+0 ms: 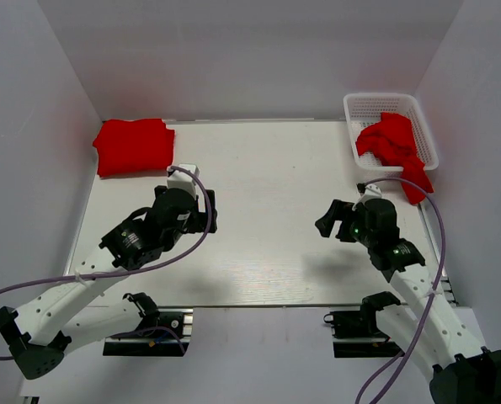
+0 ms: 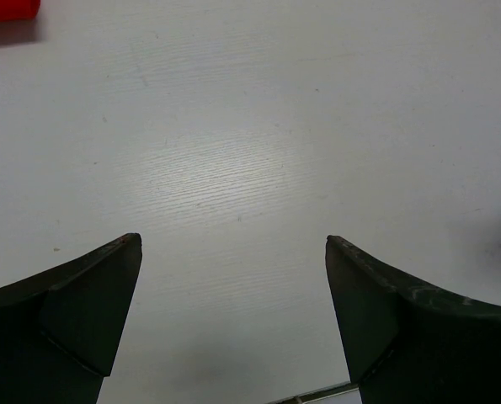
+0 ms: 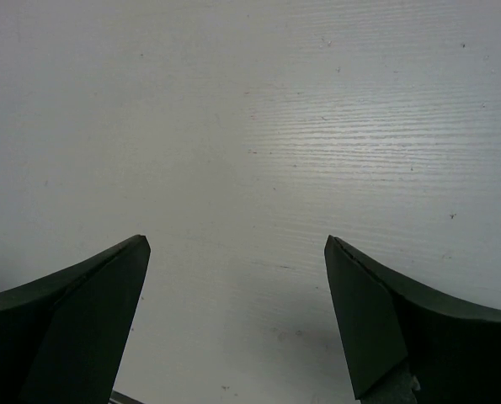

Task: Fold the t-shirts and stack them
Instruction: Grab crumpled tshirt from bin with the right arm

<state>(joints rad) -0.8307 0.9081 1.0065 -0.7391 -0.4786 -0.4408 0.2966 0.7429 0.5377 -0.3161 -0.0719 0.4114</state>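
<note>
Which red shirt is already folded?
The left shirt, a flat neat square at the far corner; the right shirt lies crumpled, spilling over the basket.

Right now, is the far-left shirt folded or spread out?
Folded: the shirt lies as a compact, nearly square block with fairly straight edges.

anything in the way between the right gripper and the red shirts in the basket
Nothing visible: only white tabletop lies between the right gripper and the crumpled red cloth t-shirts, which spill over the white plastic mesh basket's near rim.
</note>
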